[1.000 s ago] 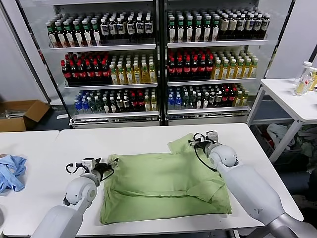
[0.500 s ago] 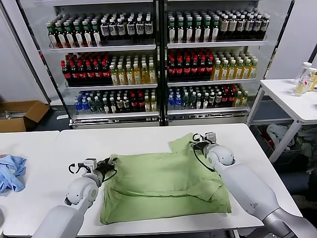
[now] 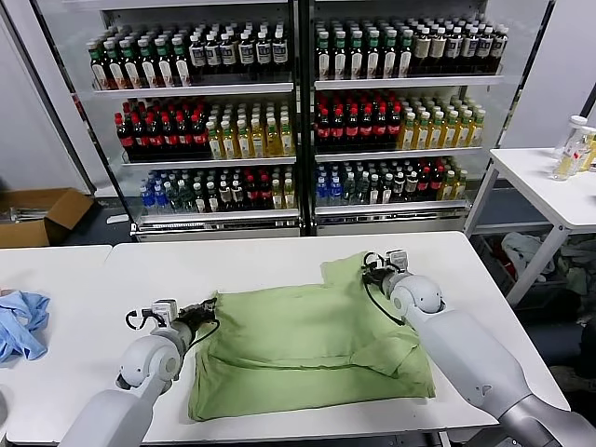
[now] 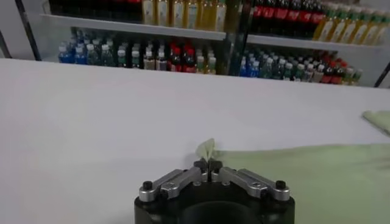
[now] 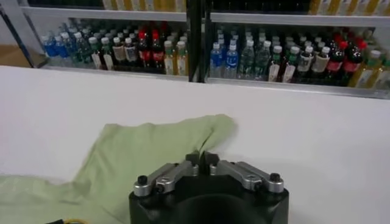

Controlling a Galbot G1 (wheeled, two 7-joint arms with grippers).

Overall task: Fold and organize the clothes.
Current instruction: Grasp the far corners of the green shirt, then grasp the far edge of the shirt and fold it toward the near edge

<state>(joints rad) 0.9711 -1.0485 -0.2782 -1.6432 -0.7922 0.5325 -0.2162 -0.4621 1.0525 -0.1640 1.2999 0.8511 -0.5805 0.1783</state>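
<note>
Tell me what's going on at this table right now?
A two-armed robot is folding a light green shirt that lies spread on the white table. The left hand is shut on the shirt's far corner on the robot's left, with a tip of fabric poking up between the fingers. The right hand is closing at the far edge by the sleeve on the robot's right. A light blue garment lies apart on the next table, untouched.
</note>
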